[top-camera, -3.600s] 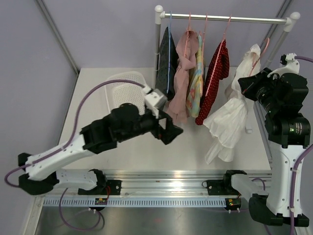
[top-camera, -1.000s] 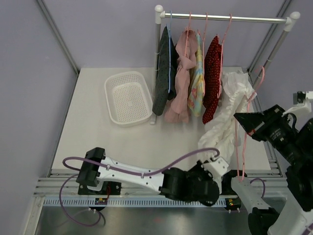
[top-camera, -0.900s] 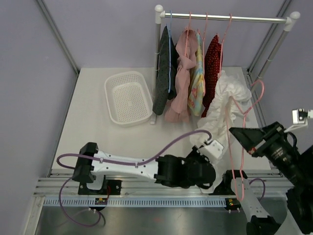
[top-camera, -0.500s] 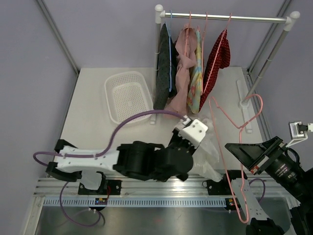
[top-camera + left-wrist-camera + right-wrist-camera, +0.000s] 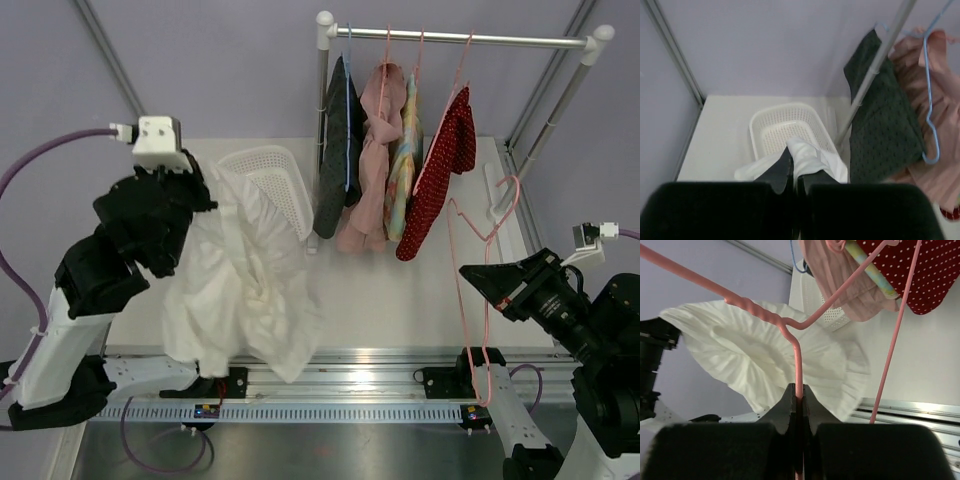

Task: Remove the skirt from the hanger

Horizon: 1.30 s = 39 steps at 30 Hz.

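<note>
Pinching the white skirt (image 5: 240, 290) high at left, your left pincer (image 5: 796, 167) holds it clear of the bare pink hanger (image 5: 798, 362), which your right pincer (image 5: 798, 396) grips at lower right.

Both arms pair white links with bulky black joint housings. The left arm (image 5: 95, 275), at the frame's left, trails a purple cable (image 5: 60, 139) from a white box (image 5: 158, 138) (square-edged). The right gripper (image 5: 798, 391) is matte black.

Left arm (image 5: 140, 228) raised high; both jaws clamped.
</note>
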Tool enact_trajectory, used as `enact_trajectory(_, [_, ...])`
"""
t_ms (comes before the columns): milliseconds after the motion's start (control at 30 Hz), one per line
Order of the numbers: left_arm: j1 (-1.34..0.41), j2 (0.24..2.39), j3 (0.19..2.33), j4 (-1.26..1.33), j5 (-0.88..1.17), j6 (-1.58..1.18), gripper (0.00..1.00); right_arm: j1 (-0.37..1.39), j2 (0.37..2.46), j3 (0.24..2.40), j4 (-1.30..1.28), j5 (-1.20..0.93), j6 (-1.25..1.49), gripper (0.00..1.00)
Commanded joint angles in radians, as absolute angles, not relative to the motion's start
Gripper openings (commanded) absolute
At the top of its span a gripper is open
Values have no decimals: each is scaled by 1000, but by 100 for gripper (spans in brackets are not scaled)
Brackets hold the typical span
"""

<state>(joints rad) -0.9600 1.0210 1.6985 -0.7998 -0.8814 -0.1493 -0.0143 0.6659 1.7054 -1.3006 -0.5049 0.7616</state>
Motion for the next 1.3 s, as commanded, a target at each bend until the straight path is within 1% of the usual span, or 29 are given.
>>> enact_trajectory(0, [-777, 1176, 1857, -649, -654, -14, 0, -18, 650, 1684, -1242, -445, 701, 0])
enact_trajectory(33, [-741, 1204, 1894, -644, -585, -11, 0, -18, 650, 1684, -1249, -439, 695, 0])
enact_trajectory(67, [-706, 1274, 1986, -638, -562, -9, 0, -18, 650, 1684, -1253, -433, 687, 0])
enact_trajectory(100, [-637, 1311, 2035, -646, -536, -8, 0, -18, 649, 1686, -1261, -423, 675, 0])
enact_trajectory(167, [-569, 1392, 2158, -679, -441, -20, 0, -18, 655, 1686, -1275, -420, 664, 0])
enact_trajectory(200, [-507, 1464, 2278, -696, -408, -41, 0, -18, 655, 1684, -1281, -417, 655, 0])
enact_trajectory(233, [-482, 1504, 2327, -704, -344, -51, 0, -18, 653, 1681, -1284, -414, 652, 0])
enact_trajectory(300, [-431, 1592, 2443, -718, -292, -66, 0, -18, 646, 1660, -1284, -410, 644, 0])
enact_trajectory(400, [-390, 1647, 2503, -704, -244, -86, 0, -18, 634, 1623, -1279, -407, 641, 0])
enact_trajectory(467, [-388, 1649, 2488, -654, -248, -72, 0, -18, 627, 1599, -1275, -407, 640, 0])
enact_trajectory(600, [-367, 1628, 2358, -595, -233, -107, 0, -18, 608, 1560, -1264, -397, 637, 0])
enact_trajectory(700, [-360, 1560, 2081, -514, -251, -149, 0, -18, 600, 1539, -1247, -390, 638, 0])
enact_trajectory(733, [-359, 1508, 1887, -436, -262, -158, 0, -18, 600, 1534, -1243, -385, 638, 0])
enact_trajectory(867, [-336, 1447, 1555, -345, -296, -260, 0, -18, 610, 1535, -1221, -377, 638, 0])
enact_trajectory(900, [-333, 1453, 1511, -351, -317, -282, 4, -18, 618, 1536, -1215, -376, 638, 0])
enact_trajectory(933, [-325, 1460, 1482, -370, -318, -304, 14, -18, 623, 1536, -1210, -373, 637, 0])
enact_trajectory(967, [-312, 1482, 1439, -377, -310, -328, 37, -18, 627, 1536, -1197, -364, 635, 0])
enact_trajectory(1000, [-302, 1499, 1436, -391, -287, -342, 93, -18, 637, 1536, -1189, -359, 635, 0])
enact_trajectory(1033, [-292, 1511, 1437, -435, -278, -353, 99, -18, 640, 1528, -1177, -357, 634, 0])
enact_trajectory(1133, [-295, 1482, 1442, -509, -291, -356, 99, -18, 658, 1497, -1100, -336, 634, 0])
enact_trajectory(1267, [-304, 1284, 1396, -609, -296, -371, 99, -18, 736, 1456, -941, -253, 660, 0])
